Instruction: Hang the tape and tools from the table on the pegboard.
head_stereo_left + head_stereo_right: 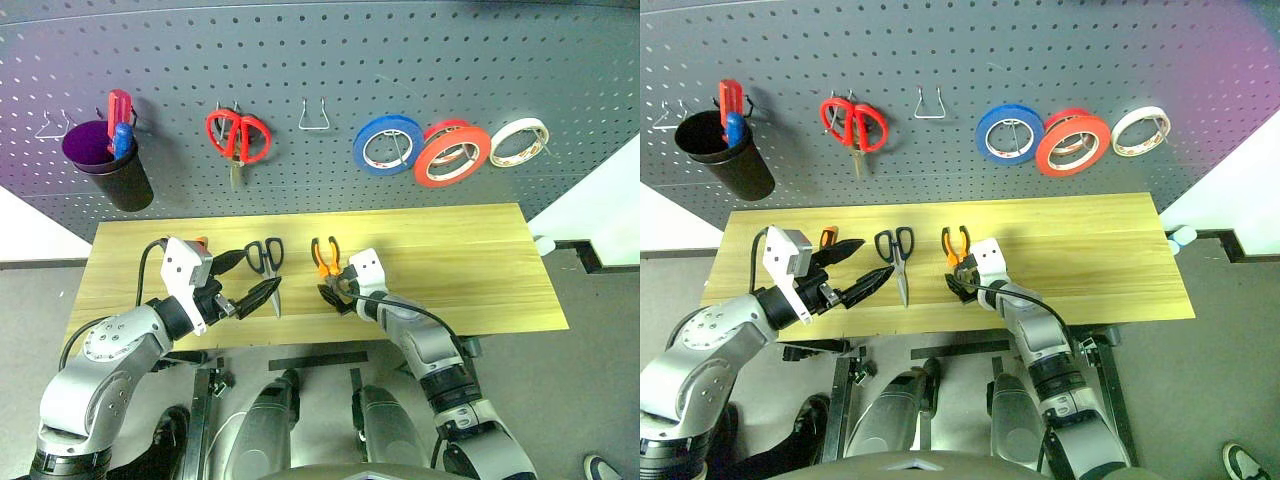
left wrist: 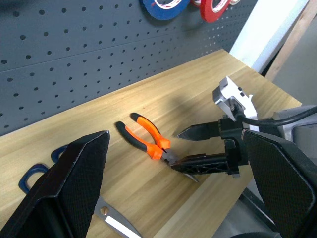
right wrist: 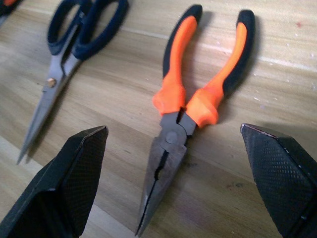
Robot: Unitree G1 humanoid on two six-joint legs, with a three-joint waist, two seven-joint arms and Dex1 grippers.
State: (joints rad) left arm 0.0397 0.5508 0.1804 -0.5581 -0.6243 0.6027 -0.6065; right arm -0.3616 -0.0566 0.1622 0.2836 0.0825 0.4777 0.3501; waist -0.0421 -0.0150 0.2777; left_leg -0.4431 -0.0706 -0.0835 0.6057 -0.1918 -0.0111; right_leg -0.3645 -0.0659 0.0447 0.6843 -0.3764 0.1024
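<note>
So the right gripper [image 3: 173, 188] is lined up on the pliers [image 3: 190, 106], which lie flat on the counter [image 1: 480, 270] about midway along it, roughly halfway between the front edge and the back. Their long axis runs front to back: nose toward the front edge, orange-and-black handles splayed toward the pegboard [image 1: 330, 60]. In the right wrist view the nose sits between the two black fingertips, one on each side, so the jaws straddle the pliers across their width. They're spread wide, nothing in them and not touching the tool as far as I can tell. My guess is the next bit is just dropping down and closing around the pivot.

The left gripper [image 1: 252, 283] hangs over the front edge further left, jaws also wide apart and empty. Dark-handled scissors [image 1: 268, 268] lie just beside it, blades toward the front edge, so that arm is nearer those, and the right arm is clearly nearer the pliers.

An orange-handled screwdriver [image 1: 827, 237] peeks out behind the left wrist. The orange-red tape [image 1: 451, 156] is already up on the pegboard, with a bare wire hook [image 1: 313, 117] free between the red scissors [image 1: 238, 136] and the blue tape [image 1: 387, 144].
</note>
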